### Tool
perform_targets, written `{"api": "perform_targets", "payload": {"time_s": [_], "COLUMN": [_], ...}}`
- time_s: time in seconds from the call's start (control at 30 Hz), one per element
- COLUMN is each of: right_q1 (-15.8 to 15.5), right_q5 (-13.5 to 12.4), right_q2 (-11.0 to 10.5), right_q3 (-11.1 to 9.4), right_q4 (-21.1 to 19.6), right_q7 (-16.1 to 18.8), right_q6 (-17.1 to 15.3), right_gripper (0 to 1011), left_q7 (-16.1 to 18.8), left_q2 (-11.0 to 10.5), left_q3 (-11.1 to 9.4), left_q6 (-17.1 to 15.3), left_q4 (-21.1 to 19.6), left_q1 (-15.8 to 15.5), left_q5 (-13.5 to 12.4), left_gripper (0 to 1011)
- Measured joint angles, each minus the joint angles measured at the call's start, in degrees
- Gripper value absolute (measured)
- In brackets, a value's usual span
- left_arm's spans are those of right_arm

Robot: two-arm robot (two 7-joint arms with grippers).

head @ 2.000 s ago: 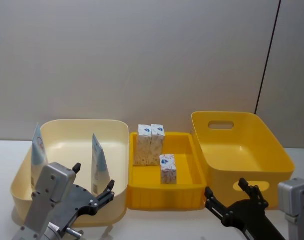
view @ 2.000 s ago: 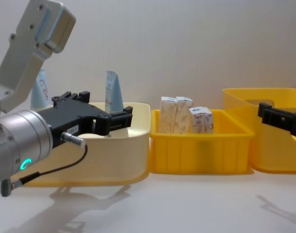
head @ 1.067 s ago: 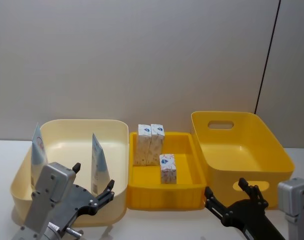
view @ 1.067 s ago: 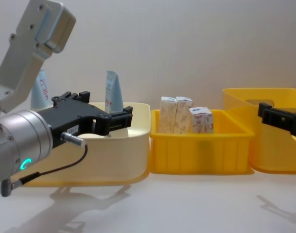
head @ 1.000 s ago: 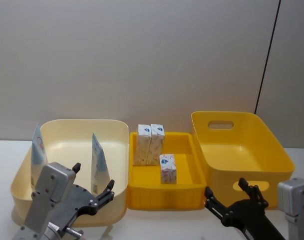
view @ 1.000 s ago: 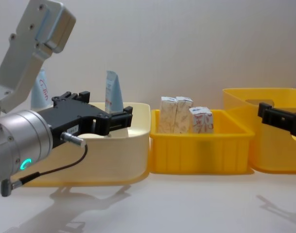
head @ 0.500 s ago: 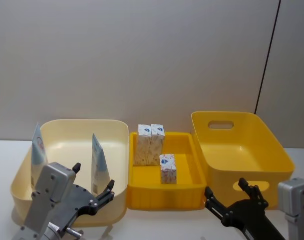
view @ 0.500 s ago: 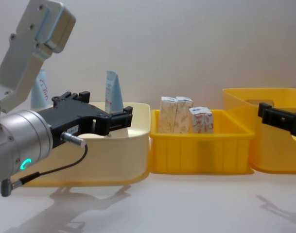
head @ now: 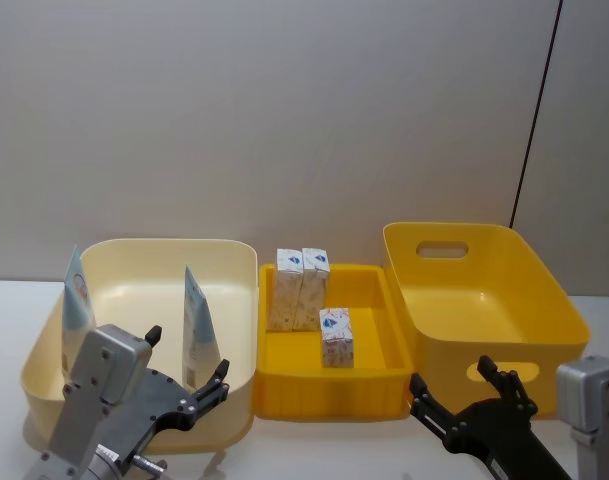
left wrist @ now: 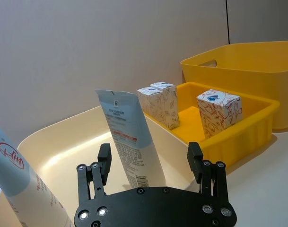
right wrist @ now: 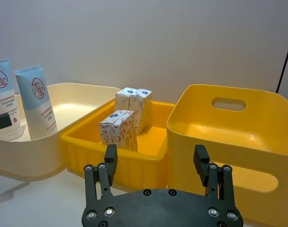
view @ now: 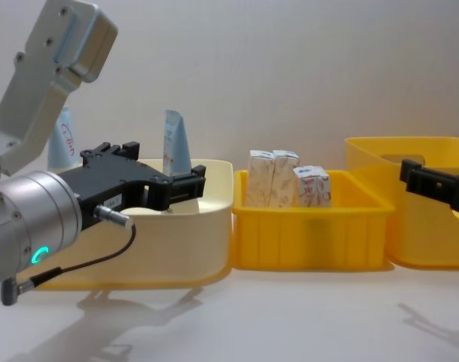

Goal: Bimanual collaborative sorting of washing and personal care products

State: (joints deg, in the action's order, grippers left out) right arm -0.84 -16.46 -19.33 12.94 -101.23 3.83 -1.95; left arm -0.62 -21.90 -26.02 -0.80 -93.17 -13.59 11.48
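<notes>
Between picks, seemingly. Nothing held: left gripper (left wrist: 149, 150) spread wide, just near of the cream bin (head: 164, 243) with two upright tubes (head: 198, 320); right gripper (right wrist: 155, 152) equally wide, near the yellow bin (head: 544, 280). Next, probably: reach into the middle tray (head: 329, 378) and close squarely on one of the standing cartons (head: 300, 288).

Table (view: 289, 317) carries cream bin (view: 176, 234), yellow tray (view: 312, 241), yellow bin (view: 425, 234).

Ahead of me stands a plain matte grey-beige wall (head: 284, 120), evenly lit, no glare anywhere. On my right a thin dark line (head: 537, 110) runs down it, leaning slightly, and the wall panel beyond that line (head: 594, 150) reads a touch darker. Below sits my smooth white tabletop (view: 304, 324), soft grey shadows (view: 139, 302) lying across its near part.
</notes>
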Motion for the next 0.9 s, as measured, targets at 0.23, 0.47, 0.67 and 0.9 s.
{"api": "perform_targets", "payload": {"time_s": [0.23,0.47,0.67,0.9], "right_q1": [0.64,2.35,4.51,7.37], "right_q5": [0.18,0.49,0.64,0.77], "right_q2": [0.23,1.04,2.07,3.3], "right_q3": [0.28,1.02,1.95,3.15], "right_q4": [-0.35,-1.77,-3.73,-5.35], "right_q7": [-0.05,-0.93,-2.22,-3.46], "right_q6": [-1.55,-6.32,-14.28,-23.85], "right_gripper": [1001,1001,1001,1001], "left_q7": [0.0,0.0,0.0,0.0], "left_q2": [0.0,0.0,0.0,0.0], "left_q3": [0.0,0.0,0.0,0.0], "left_q6": [0.0,0.0,0.0,0.0], "left_q4": [-0.01,0.0,-0.01,-0.01], "left_q1": [0.0,0.0,0.0,0.0], "left_q5": [0.0,0.0,0.0,0.0], "left_gripper": [1003,1003,1003,1003]}}
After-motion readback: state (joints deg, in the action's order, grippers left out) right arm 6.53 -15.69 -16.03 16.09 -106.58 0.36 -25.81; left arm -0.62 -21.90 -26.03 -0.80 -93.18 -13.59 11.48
